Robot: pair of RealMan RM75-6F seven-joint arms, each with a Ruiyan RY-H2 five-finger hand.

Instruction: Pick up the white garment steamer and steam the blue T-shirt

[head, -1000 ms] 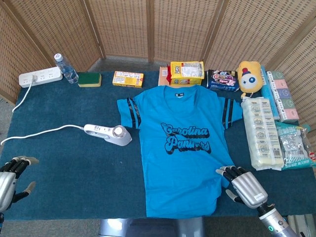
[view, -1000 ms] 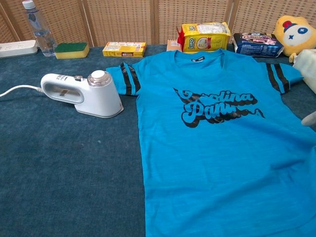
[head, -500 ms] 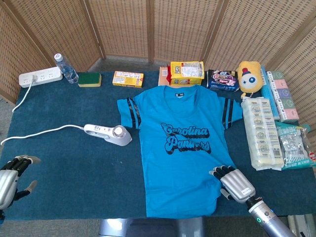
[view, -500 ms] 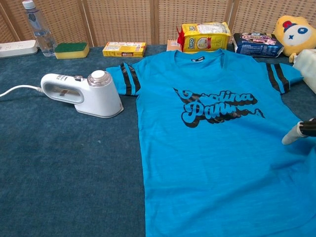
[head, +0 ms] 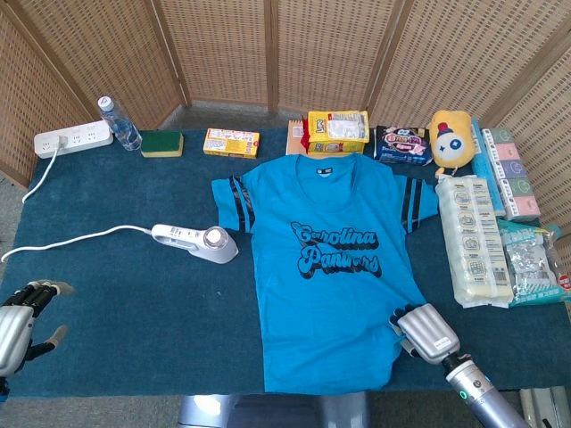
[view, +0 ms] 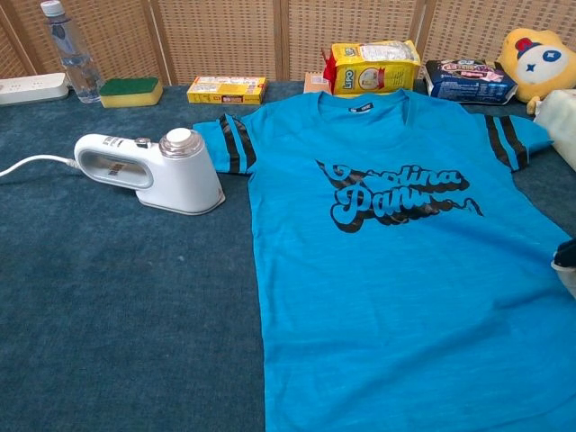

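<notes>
The white garment steamer (head: 198, 241) stands on its base on the dark blue table cover, left of the blue T-shirt (head: 326, 259), with its cord running off to the left. The chest view shows the steamer (view: 153, 171) close to the T-shirt's (view: 396, 252) striped sleeve. My right hand (head: 421, 332) lies back-up on the shirt's lower right hem with its fingers curled down onto the cloth. Whether it grips the cloth is hidden, and only a sliver of that hand (view: 567, 265) shows in the chest view. My left hand (head: 20, 321) hovers at the table's near left corner, holding nothing, fingers apart, far from the steamer.
A power strip (head: 73, 138), a water bottle (head: 119, 123), a green sponge (head: 161, 143) and a yellow box (head: 231, 142) line the back edge. Snack packs (head: 337, 131), a yellow plush toy (head: 450, 138) and wrapped packages (head: 477, 241) crowd the back right and right side.
My right hand has come down onto the shirt's lower right hem, and its fingers have curled in. The left hand and the steamer have not moved.
</notes>
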